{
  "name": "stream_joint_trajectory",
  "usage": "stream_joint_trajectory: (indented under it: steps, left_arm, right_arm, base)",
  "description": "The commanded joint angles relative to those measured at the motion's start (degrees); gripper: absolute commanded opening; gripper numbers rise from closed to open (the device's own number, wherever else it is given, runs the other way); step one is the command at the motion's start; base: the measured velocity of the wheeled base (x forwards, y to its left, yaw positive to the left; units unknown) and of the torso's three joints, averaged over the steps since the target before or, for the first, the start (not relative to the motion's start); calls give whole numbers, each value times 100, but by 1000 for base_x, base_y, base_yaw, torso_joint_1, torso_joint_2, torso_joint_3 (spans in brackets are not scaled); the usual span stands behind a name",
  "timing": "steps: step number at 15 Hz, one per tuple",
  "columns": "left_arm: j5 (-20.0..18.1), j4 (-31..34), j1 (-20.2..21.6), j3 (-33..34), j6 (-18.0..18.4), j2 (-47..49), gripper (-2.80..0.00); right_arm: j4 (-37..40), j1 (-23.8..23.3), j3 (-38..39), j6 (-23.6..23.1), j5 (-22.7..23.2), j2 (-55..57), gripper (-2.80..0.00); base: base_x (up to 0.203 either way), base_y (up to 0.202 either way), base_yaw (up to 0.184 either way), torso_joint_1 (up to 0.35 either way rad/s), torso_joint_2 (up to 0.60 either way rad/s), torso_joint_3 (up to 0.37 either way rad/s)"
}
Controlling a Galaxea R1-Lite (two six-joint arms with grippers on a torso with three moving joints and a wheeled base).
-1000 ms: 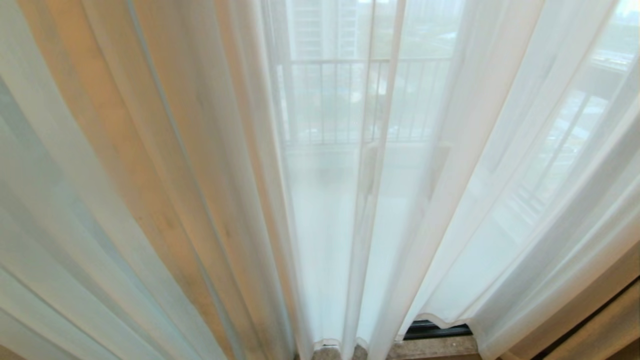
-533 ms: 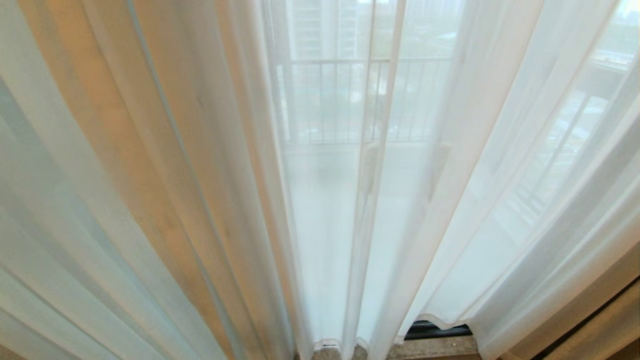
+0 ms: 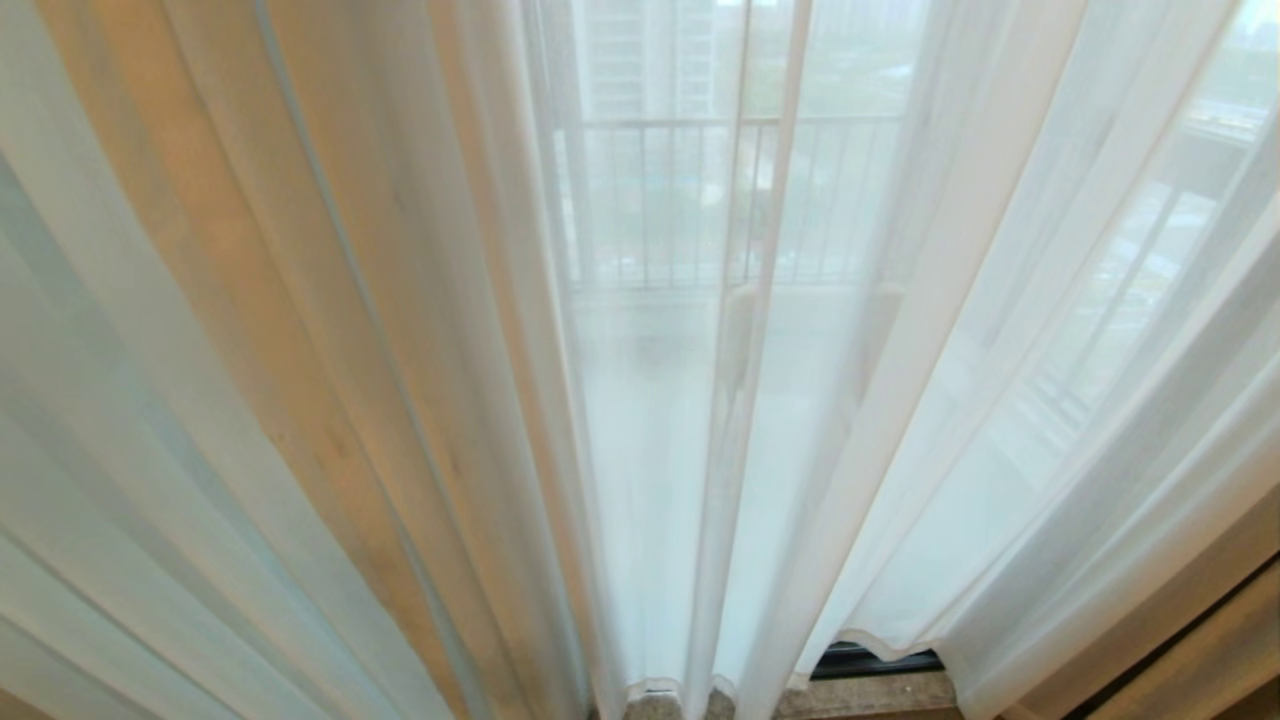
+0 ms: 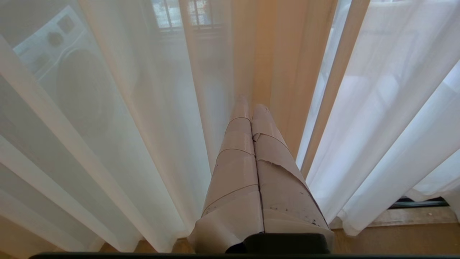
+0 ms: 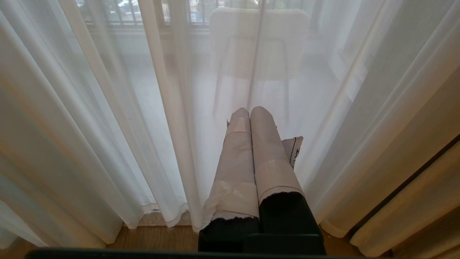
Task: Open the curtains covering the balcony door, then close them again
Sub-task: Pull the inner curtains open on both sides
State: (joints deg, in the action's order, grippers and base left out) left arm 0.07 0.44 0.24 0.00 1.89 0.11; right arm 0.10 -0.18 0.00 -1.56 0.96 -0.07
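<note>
The sheer white curtains (image 3: 900,400) hang shut across the whole head view, their hems just above the floor. Behind them only the balcony door's dark bottom track (image 3: 875,660) shows plainly. Neither gripper is in the head view. In the left wrist view my left gripper (image 4: 251,106) is shut and empty, its taped fingers pressed together and pointing at the curtains (image 4: 143,144). My right gripper (image 5: 249,111) is likewise shut and empty, facing the curtains (image 5: 125,126). Whether either tip touches the fabric I cannot tell.
A balcony railing (image 3: 680,200) and a chair (image 5: 258,43) show through the fabric. A washing machine (image 4: 72,72) shows dimly behind the left folds. Thicker tan drapes (image 5: 413,216) hang at the right. Wooden floor (image 5: 154,237) and a stone sill (image 3: 860,695) lie below the hems.
</note>
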Motion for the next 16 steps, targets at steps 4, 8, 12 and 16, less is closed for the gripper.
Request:
stream_joint_trajectory:
  steps: [4,8,12,16]
  left_arm:
    - [-79,-9,2,-3,103,-2,-280]
    - [-250,-17,7,-76,610,-2,-280]
    - [-392,455,5,-676,593,-2,-280]
    - [-553,935,7,-1106,584,316,-280]
  right_arm:
    - [-1,1,0,-2,1,7,-280]
    - [-1,1,0,-2,1,7,-280]
    - [-1,1,0,-2,1,7,-280]
    - [-1,1,0,-2,1,7,-280]
  base:
    - [0,0,0,0,0,0]
    - [0,0,0,0,0,0]
    - [0,0,0,0,0,0]
    - [0,0,0,0,0,0]
